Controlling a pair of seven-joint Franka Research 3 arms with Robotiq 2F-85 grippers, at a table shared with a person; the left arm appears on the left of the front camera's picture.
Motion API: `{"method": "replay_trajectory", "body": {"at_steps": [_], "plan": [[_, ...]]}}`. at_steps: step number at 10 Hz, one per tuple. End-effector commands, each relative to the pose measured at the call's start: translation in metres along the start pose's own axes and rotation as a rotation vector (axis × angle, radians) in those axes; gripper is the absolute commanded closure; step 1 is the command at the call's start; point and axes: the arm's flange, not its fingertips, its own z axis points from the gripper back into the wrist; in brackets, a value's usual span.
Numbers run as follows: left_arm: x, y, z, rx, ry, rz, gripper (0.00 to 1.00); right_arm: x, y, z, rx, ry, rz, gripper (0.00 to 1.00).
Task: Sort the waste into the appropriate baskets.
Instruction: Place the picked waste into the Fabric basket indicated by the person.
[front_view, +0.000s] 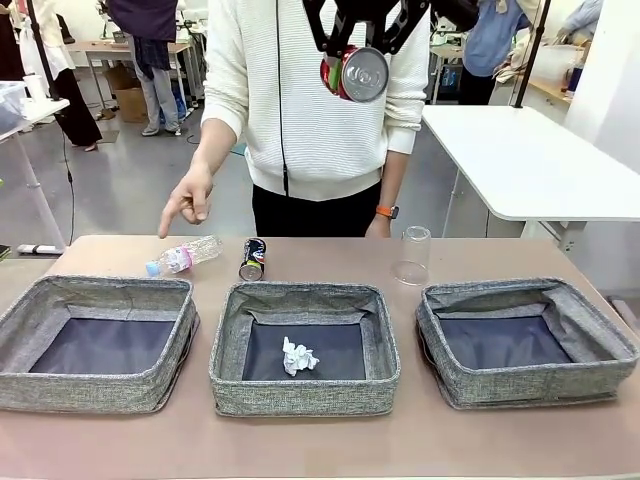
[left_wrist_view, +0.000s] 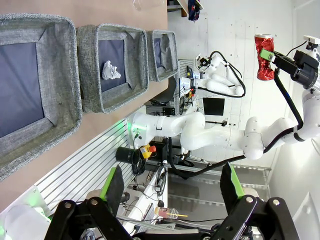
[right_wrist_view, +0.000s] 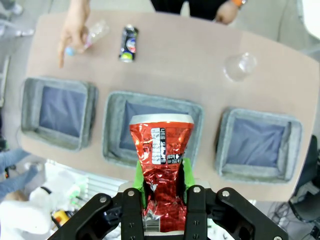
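Left gripper (left_wrist_view: 172, 187): standing wide open and carrying nothing, hanging off the table's near side.
Left basket (front_view: 90, 392): lying empty; behind it the person's hand (front_view: 190, 205) is pointing at the clear bottle (front_view: 185, 256).
Middle basket (front_view: 300, 395): holding the paper ball (front_view: 299, 356), the one piece sorted; the dark can (front_view: 253, 259) is lying just past its far rim.
Right gripper (right_wrist_view: 162, 175): pinching the crushed red can (right_wrist_view: 161, 142) high over the table, open air below.
Right basket (front_view: 530, 385): lying empty; the clear cup (front_view: 412, 256) is standing behind its far-left corner.
Remaining: three pieces are waiting.
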Motion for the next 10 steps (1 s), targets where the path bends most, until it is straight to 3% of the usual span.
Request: {"method": "replay_trajectory", "body": {"at_steps": [1, 7, 8, 9, 10], "plan": [[-0.003, -0.001, 0.001, 0.002, 0.01, -0.016, 0.0, -0.001, 0.002, 0.0, -0.013, -0.017, -0.01, 0.68], [0.0, 0.0, 0.0, 0.0, 0.0, 0.0, 0.0, 0.0, 0.0, 0.0, 0.0, 0.0, 0.0, 0.68], [-0.001, 0.004, 0.003, 0.067, 0.021, 0.04, 0.0, 0.001, 0.013, -0.016, -0.015, -0.083, 0.145, 0.68], [-0.001, 0.015, 0.01, 0.113, 0.03, 0.089, 0.0, 0.004, 0.044, -0.046, 0.092, -0.13, 0.381, 0.68], [-0.002, 0.029, 0.029, 0.172, -0.012, 0.152, 0.0, 0.007, 0.08, -0.082, 0.161, -0.149, 0.528, 0.68]]}}
